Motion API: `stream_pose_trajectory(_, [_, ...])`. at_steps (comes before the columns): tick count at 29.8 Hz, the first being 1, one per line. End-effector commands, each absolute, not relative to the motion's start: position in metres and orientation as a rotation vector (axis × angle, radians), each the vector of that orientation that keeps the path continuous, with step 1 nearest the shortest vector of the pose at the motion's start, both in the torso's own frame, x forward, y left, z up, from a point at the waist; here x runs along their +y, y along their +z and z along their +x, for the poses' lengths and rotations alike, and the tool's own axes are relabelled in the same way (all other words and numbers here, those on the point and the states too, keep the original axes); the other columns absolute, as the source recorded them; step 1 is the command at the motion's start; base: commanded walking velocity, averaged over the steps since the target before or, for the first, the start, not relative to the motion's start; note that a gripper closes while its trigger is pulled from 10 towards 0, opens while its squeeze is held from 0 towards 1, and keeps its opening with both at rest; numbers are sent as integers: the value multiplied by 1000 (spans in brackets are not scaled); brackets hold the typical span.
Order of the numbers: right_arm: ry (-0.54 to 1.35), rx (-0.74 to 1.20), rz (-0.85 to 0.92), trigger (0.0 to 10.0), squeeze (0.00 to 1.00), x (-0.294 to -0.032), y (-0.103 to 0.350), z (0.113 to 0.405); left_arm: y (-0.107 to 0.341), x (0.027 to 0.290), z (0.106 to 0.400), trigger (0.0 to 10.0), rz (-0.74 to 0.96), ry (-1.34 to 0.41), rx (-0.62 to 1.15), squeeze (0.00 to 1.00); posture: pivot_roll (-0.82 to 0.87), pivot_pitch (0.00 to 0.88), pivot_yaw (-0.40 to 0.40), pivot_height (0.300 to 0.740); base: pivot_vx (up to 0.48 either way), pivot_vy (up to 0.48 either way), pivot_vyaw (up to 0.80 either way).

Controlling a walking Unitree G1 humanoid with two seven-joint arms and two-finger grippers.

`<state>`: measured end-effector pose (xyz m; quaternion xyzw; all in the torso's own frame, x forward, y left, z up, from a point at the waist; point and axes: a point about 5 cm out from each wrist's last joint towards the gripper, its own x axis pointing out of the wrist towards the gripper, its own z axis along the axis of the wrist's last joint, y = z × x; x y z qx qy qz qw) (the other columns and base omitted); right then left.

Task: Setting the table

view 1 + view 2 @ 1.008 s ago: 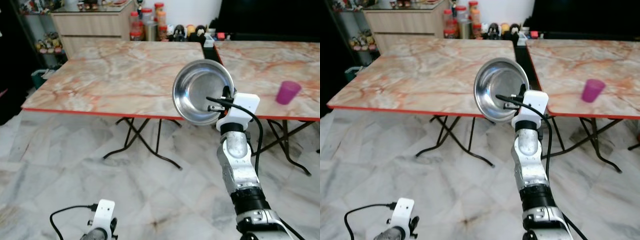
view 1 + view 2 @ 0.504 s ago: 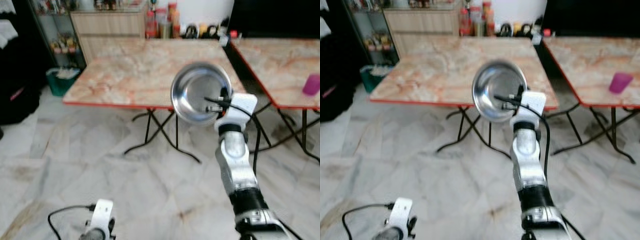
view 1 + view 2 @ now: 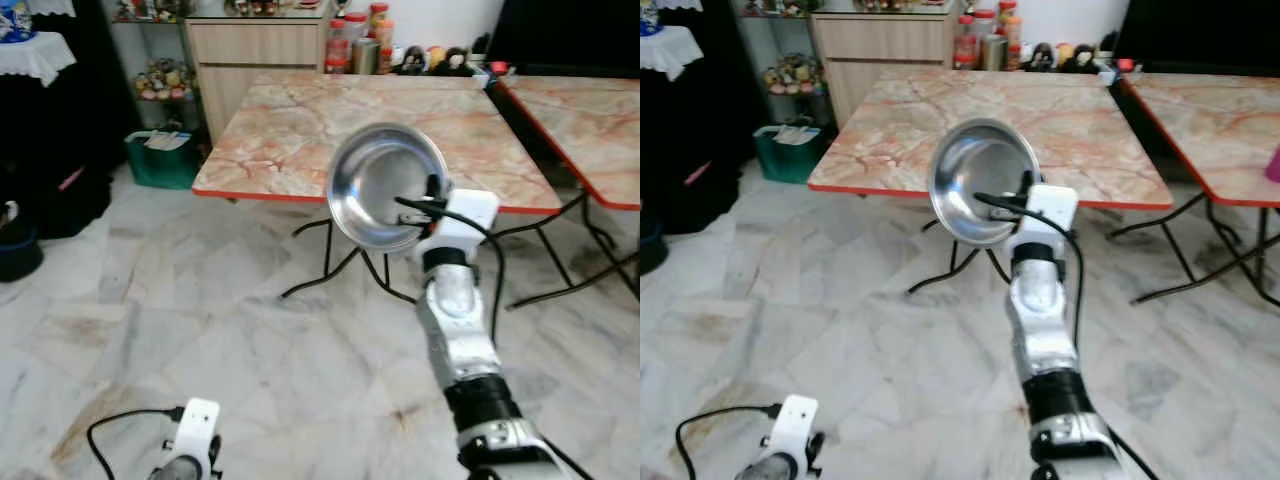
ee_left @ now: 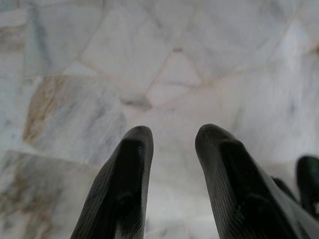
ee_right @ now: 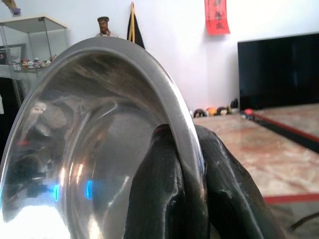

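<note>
The right gripper pinches the rim of a steel bowl, held upright at frame centre before a marble-topped table. The left gripper, fingers narrowly parted, hangs at lower left over the marble floor.

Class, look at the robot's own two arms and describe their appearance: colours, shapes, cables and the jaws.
The right arm is a silver, rounded metal tube with a black band near its base and a white boxy wrist block. A thin black cable loops beside it. The left arm's white wrist block trails a black cable too. Both jaws are long, black, rounded fingers.
</note>
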<state>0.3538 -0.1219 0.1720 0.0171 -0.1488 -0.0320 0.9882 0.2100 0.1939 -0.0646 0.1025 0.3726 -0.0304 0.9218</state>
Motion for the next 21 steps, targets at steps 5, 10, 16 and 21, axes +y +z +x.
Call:
stream_pose_trajectory(5, [-77,-321,44,10000,0,-125,177,355,-66,192,208,10000,224,-81,778,0,6,0,17,736,373,0,0])
stream_pose_trajectory(10, [-76,-320,45,10000,0,-125,177,354,-66,192,209,10000,226,-84,779,0,5,0,18,736,403,0,0])
stream_pose_trajectory(16, [-83,-321,39,10000,0,-129,177,354,-66,191,210,10000,224,-84,778,0,3,0,19,736,412,0,0])
stream_pose_trajectory(21, [-94,-320,42,10000,0,-132,176,354,-65,191,211,10000,224,-82,779,0,2,0,20,736,413,0,0])
